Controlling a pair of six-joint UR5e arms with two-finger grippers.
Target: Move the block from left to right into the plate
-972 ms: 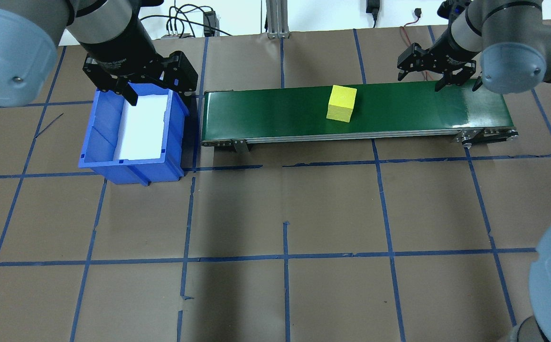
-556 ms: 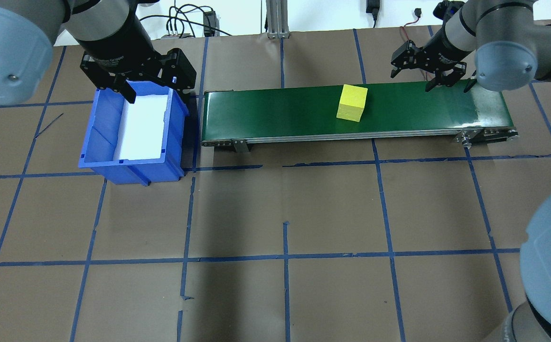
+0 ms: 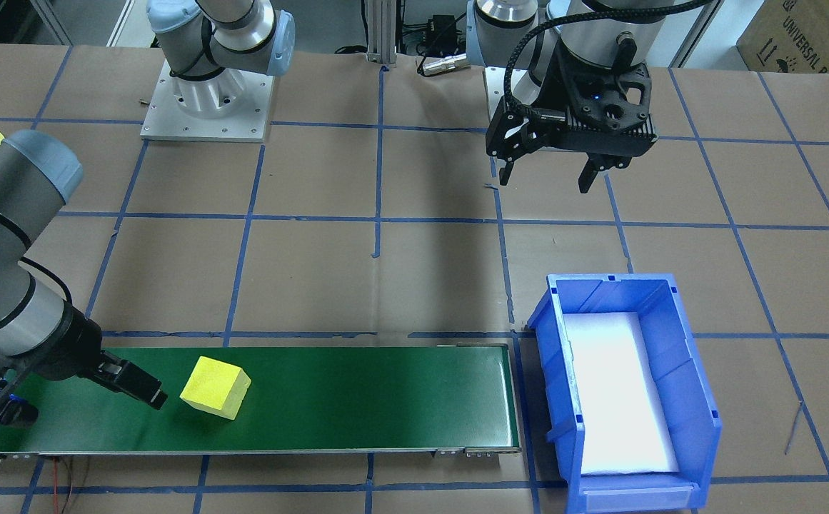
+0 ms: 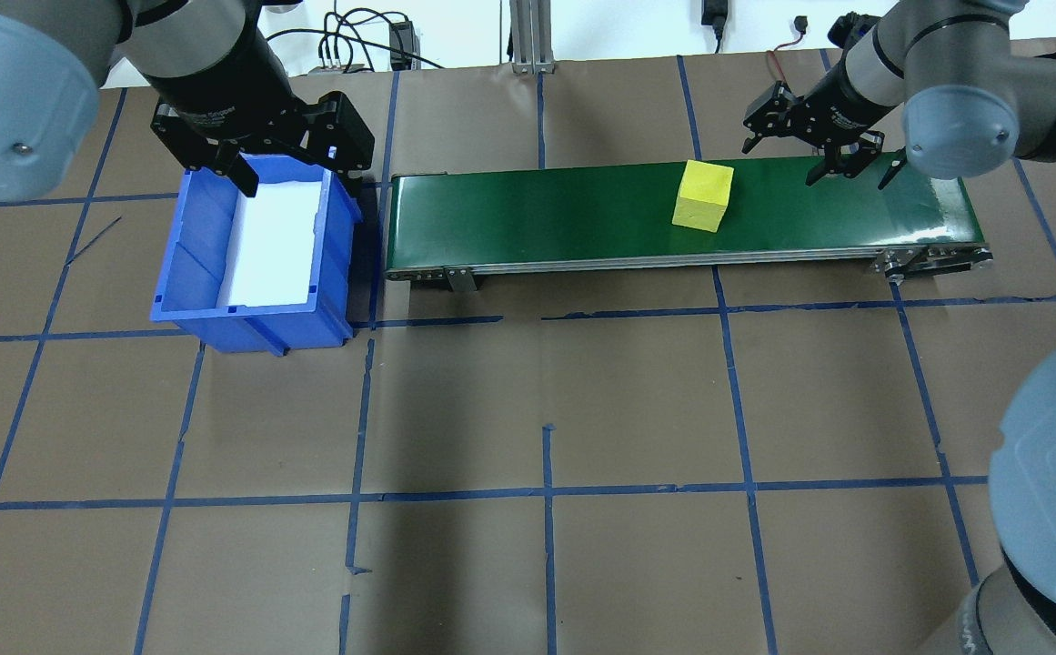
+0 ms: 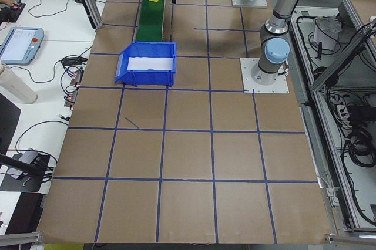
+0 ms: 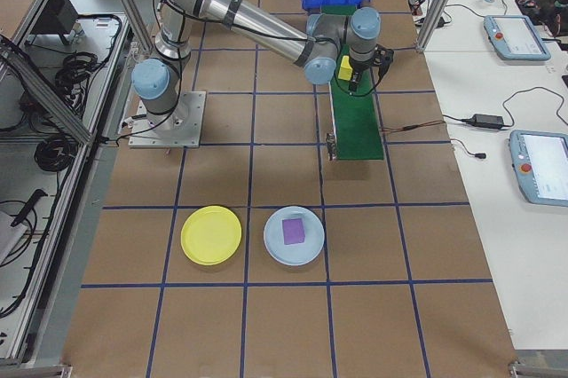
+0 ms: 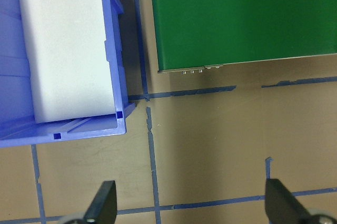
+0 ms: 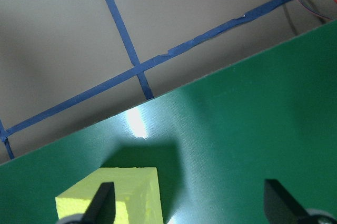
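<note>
A yellow block (image 4: 702,196) (image 3: 215,387) rides on the green conveyor belt (image 4: 537,209), right of its middle. My right gripper (image 4: 820,162) (image 3: 82,407) hangs open just over the belt's right end, a short way to the right of the block. In the right wrist view the block (image 8: 113,192) sits at the bottom left by one finger. The left gripper (image 4: 300,175) (image 3: 545,180) is open and empty, raised in front of the blue bin. The yellow plate (image 6: 211,234) lies empty on the table far to my right.
The blue bin (image 4: 191,273) with a white foam pad stands off the belt's left end. A light blue plate (image 6: 311,249) with a purple block (image 6: 293,232) on it lies beside the yellow plate. Blue tape lines grid the brown table.
The yellow block has travelled right along the belt toward my right gripper. That gripper has shifted slightly left and down. The left gripper barely moved.
</note>
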